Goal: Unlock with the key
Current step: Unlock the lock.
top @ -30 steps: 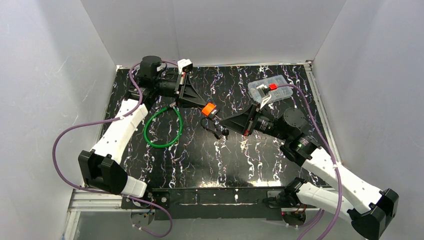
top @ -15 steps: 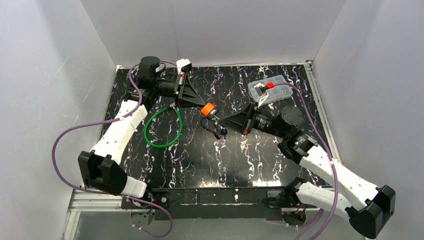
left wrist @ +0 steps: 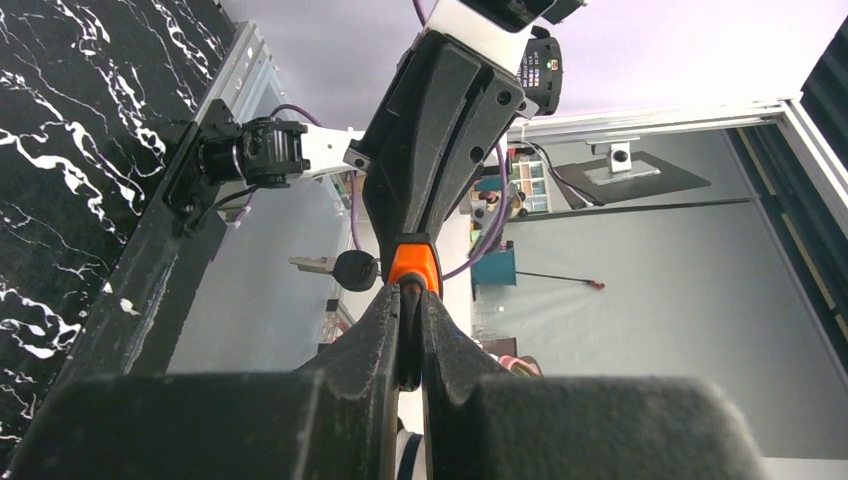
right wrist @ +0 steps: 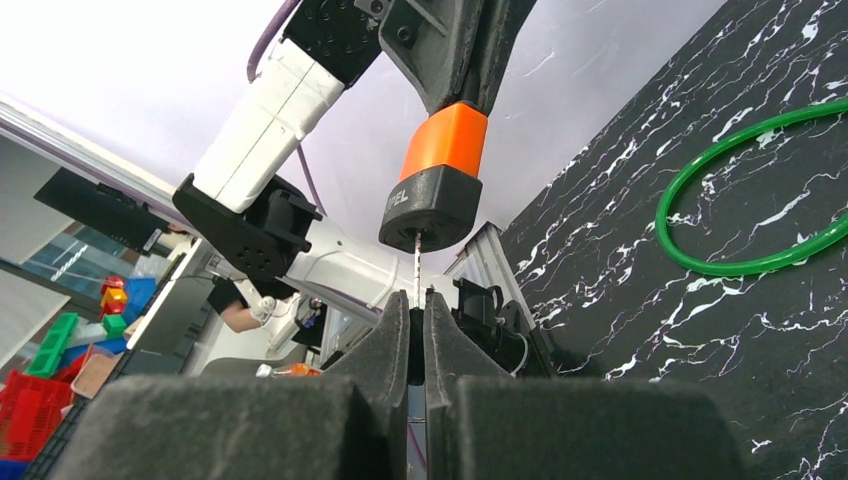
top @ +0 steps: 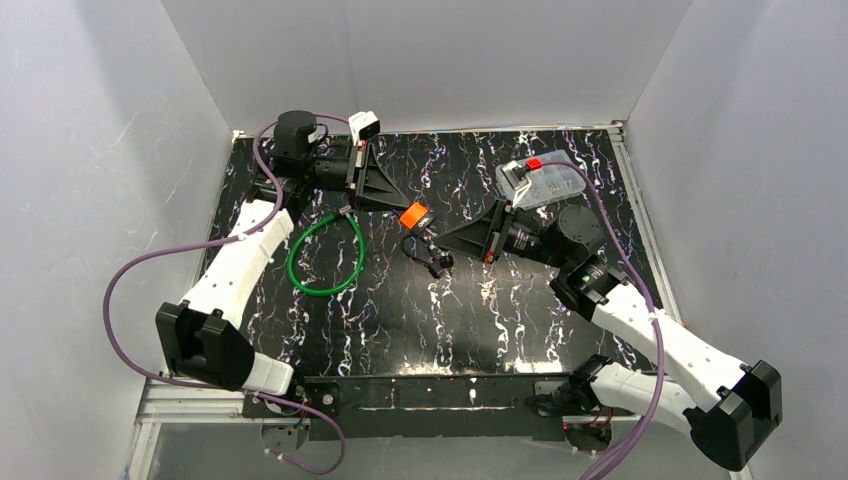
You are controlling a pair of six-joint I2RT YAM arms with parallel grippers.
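- Desk [top: 450, 320]: one black marbled top carries everything, with two arms bolted at its near edge.
- Arms, two: the left arm [top: 240, 255] reaches up to about 11 o'clock of the desk's middle. The right arm [top: 650, 330] comes in from 4 o'clock. Their tips meet just above the middle.
- Green loop [top: 325, 255], one: it lies flat at 9 o'clock of the meeting point, apart from both pincers.
- Clear box [top: 545, 182], one: it sits at 2 o'clock, behind the right wrist, and plays no part in the work.
- Left pincer [top: 398, 208]: clenched on the black shackle of the one padlock [right wrist: 440, 160], which it holds off the desk with the black keyhole end turned toward the other arm.
- Right pincer [right wrist: 415, 300]: clenched on the key [right wrist: 413, 262], seen edge-on as a thin blade that runs straight up to the padlock's black face.
- Relation that matters: in the overhead view the padlock lies at 10 o'clock of the right pincer. Padlock and key share one long axis, 10 to 4 o'clock. The blade meets the keyhole end, but how deep it sits cannot be told. The right arm holds the key, so the turn about that axis seems to fall to it.
- Keys, two visible: the held one and a spare key [left wrist: 340, 268] with a black head, hanging loose beside the padlock.
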